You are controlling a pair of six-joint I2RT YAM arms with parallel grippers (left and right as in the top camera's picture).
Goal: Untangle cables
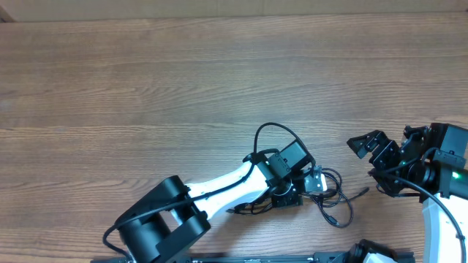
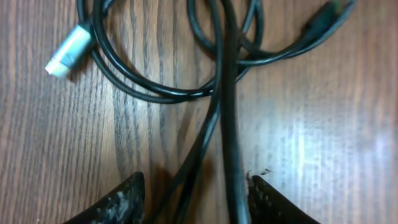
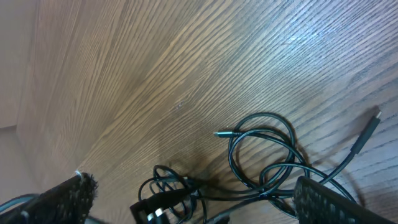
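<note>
The cables (image 1: 333, 196) are thin black cords lying in a loose tangle on the wooden table, right of centre near the front. A silver plug (image 2: 68, 51) and a dark plug (image 2: 323, 15) lie at the ends of the loops (image 2: 168, 81). My left gripper (image 2: 196, 202) is down at the table over the tangle (image 1: 292, 196). Its jaws stand apart, with a few strands running between them. One strand lies against the right finger (image 2: 273, 202). My right gripper (image 1: 369, 162) hangs open to the right of the tangle, holding nothing. Its view looks down on the loops (image 3: 264, 155).
The left arm (image 1: 219, 191) reaches in from the front left, its own thick black wiring (image 1: 281, 131) arching over the wrist. One loose plug end (image 1: 362, 193) points toward the right arm (image 1: 439, 175). Bare wood table (image 1: 183, 80) stretches behind and to the left.
</note>
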